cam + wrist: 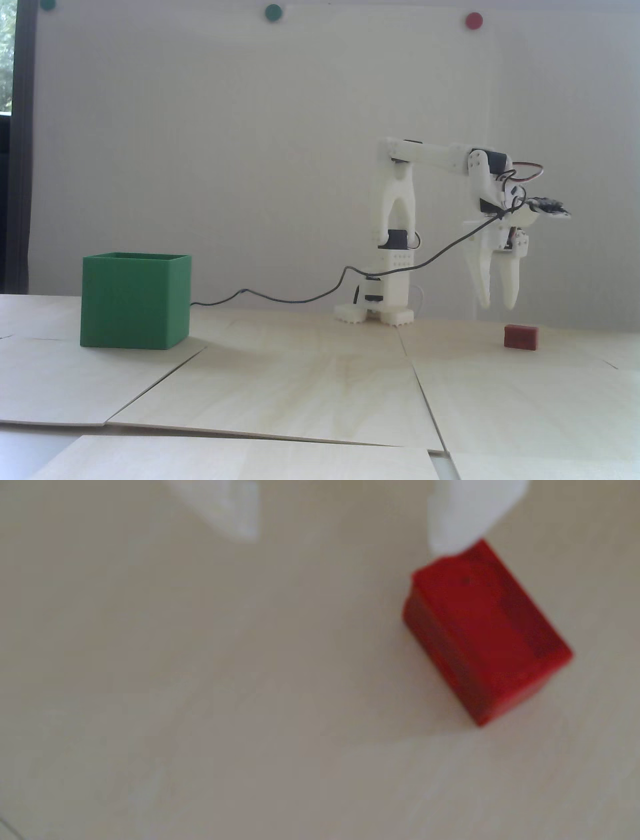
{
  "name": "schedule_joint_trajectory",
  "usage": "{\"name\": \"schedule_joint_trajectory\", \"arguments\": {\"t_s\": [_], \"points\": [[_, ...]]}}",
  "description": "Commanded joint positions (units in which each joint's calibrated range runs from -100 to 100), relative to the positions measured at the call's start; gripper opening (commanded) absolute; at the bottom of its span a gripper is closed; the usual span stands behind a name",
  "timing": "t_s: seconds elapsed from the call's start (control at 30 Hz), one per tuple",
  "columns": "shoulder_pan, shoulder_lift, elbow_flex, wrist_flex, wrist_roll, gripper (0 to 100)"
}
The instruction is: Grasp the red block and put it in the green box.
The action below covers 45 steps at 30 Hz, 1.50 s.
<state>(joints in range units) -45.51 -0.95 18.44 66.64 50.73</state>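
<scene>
Here's the white arm (400, 215) reaching out to the right in the fixed view, its gripper (497, 305) pointing straight down with the two fingers parted and nothing between them — it's empty, tips hanging clear above the table (310, 380). Down below and a touch to the right sits the red block (521, 336), flat on the pale wooden surface, not touched by either finger. Over on the far left of that same view stands the green box (135, 300), open top, well apart from the block, with the arm's base between the two. A dark cable (280, 299) trails from behind the box across to the arm and up to the wrist. On the wall above, a round red dot (473, 20) and a green dot (273, 12). Switch to the wrist view — blurry, but the gripper (349, 542) comes in from the top edge, fingers partly open, and the red block (485, 632) lies to the right, turned at an angle, its upper end overlapped by the right-hand fingertip (457, 521) in the picture. Whether that tip touches the block I cannot tell from here; the gap between the fingers shows bare table (242, 687).
</scene>
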Motion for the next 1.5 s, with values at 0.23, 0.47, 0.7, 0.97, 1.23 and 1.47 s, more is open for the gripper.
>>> {"name": "schedule_joint_trajectory", "arguments": {"t_s": [0.23,0.47,0.7,0.97,1.23,1.47], "points": [[0.0,-4.5,-0.3,0.7,2.4,22],[-3.8,-4.5,-0.3,1.1,2.4,22],[-4.0,-4.4,-0.3,0.6,2.4,22],[-8.7,-4.4,-0.3,1.2,2.0,22],[-9.5,-4.4,-0.2,1.2,1.9,22],[-9.2,-4.3,-0.3,0.6,1.9,22]]}}
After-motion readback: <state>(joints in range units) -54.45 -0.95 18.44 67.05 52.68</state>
